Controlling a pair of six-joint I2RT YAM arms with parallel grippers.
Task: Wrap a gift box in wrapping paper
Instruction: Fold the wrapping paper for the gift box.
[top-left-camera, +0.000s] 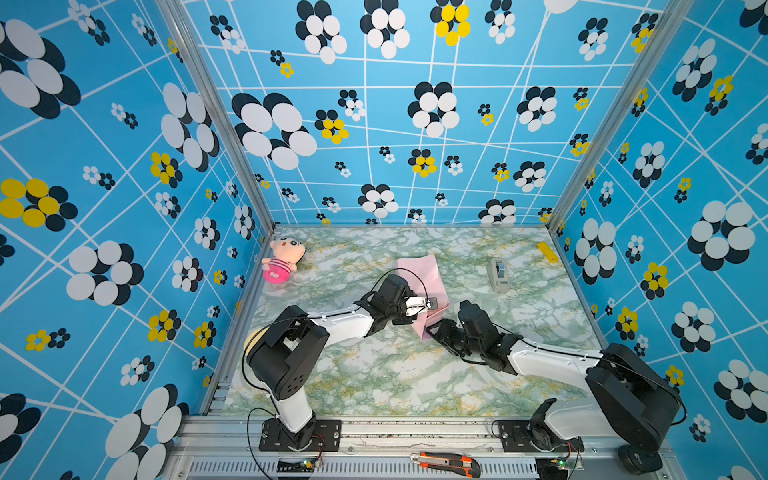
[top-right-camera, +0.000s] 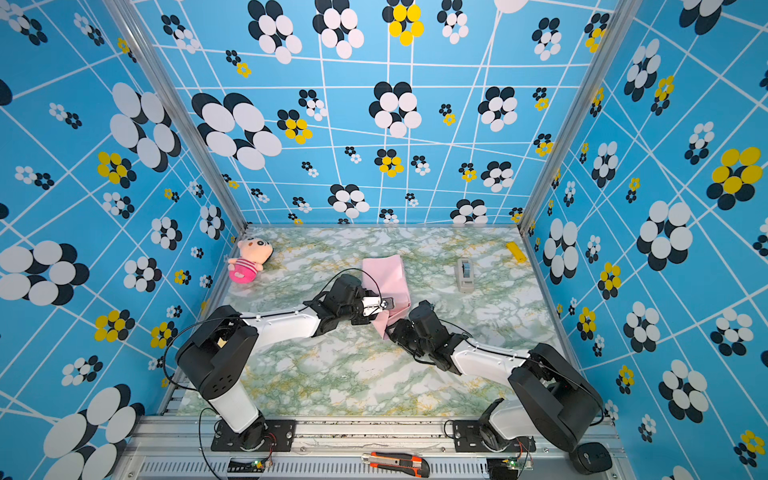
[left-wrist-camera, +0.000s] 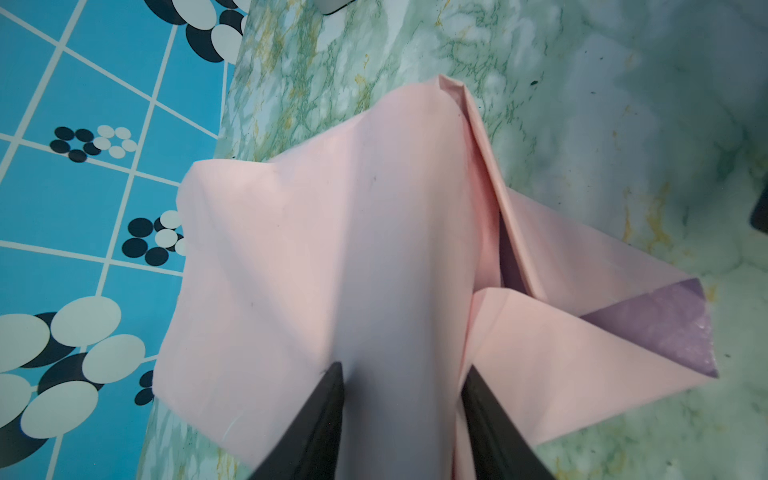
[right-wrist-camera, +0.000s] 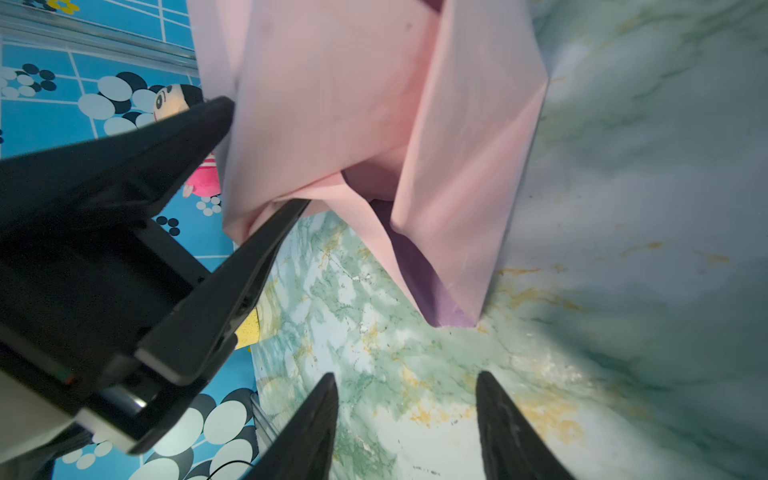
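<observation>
Left gripper (left-wrist-camera: 401, 370) part open around wrapping paper (left-wrist-camera: 332, 228): wrist views only

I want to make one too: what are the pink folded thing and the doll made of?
The wrapping paper looks like thin matte paper: sharp creases, pink face, shinier lilac underside. The doll looks like soft plush fabric, probably stuffed: rounded, puffy shape.

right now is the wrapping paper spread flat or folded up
Folded up: the wrapping paper rises as a pink bundle with overlapping flaps.
</observation>
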